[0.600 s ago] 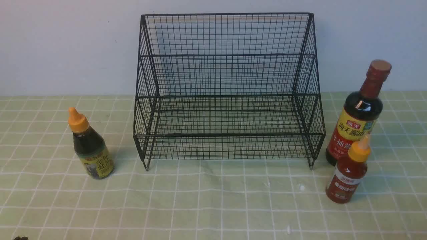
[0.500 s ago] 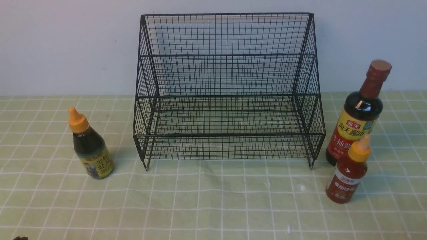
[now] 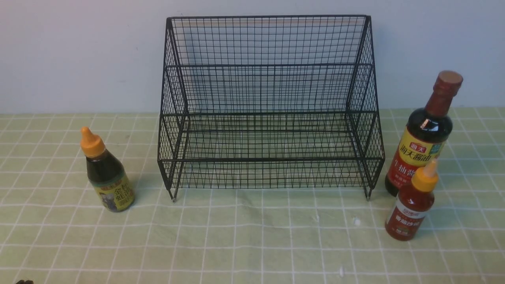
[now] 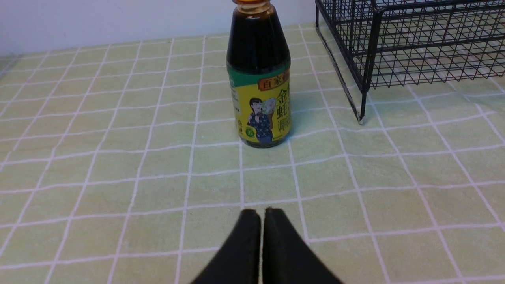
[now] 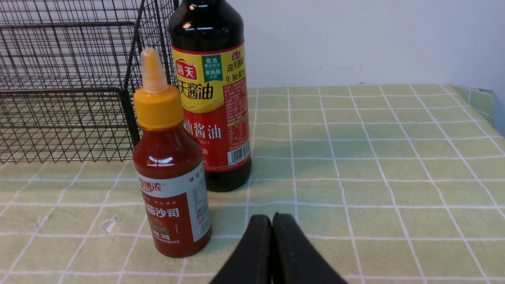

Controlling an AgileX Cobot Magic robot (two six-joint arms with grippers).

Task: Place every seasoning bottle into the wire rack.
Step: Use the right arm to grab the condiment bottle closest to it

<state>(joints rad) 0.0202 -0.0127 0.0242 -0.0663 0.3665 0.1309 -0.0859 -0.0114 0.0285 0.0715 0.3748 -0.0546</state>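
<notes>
- The wire rack (image 3: 272, 159) stands on its short feet in the middle of the counter (image 3: 252, 244), on a pale green checked cloth, with its back close to a plain pale wall (image 3: 79, 59).
- All three seasoning bottles stand upright on the cloth, outside the rack.
- The squat dark bottle (image 3: 108, 177), with an orange nozzle and a yellow-green label, is on the robot's left of the rack. It is clear of the rack's left front foot, with bare cloth between them.
- The tall soy bottle (image 3: 424, 142) is on the robot's right, just beside the rack's right front corner. Whether it touches the mesh cannot be told.
- The small red sauce bottle (image 3: 410, 209) stands close in front of the tall one, nearer the robot. It covers part of the tall bottle's lower label, so it partly blocks the way to that bottle from the front.
- The left tool (image 4: 260, 213) has its jaws pressed together and holds nothing. It sits low over the cloth and points at the squat bottle, well short of it, with only open cloth between.
- The right tool (image 5: 272, 219) is likewise closed tight and empty. It sits low over the cloth, near the red sauce bottle and just to one side of it, with the tall bottle farther back.
- A few small white specks (image 3: 357, 222) lie on the cloth in front of the rack's right foot.
- A dark shape (image 3: 23, 281) shows at the front view's lower left edge, but too little of it is visible to identify.
</notes>
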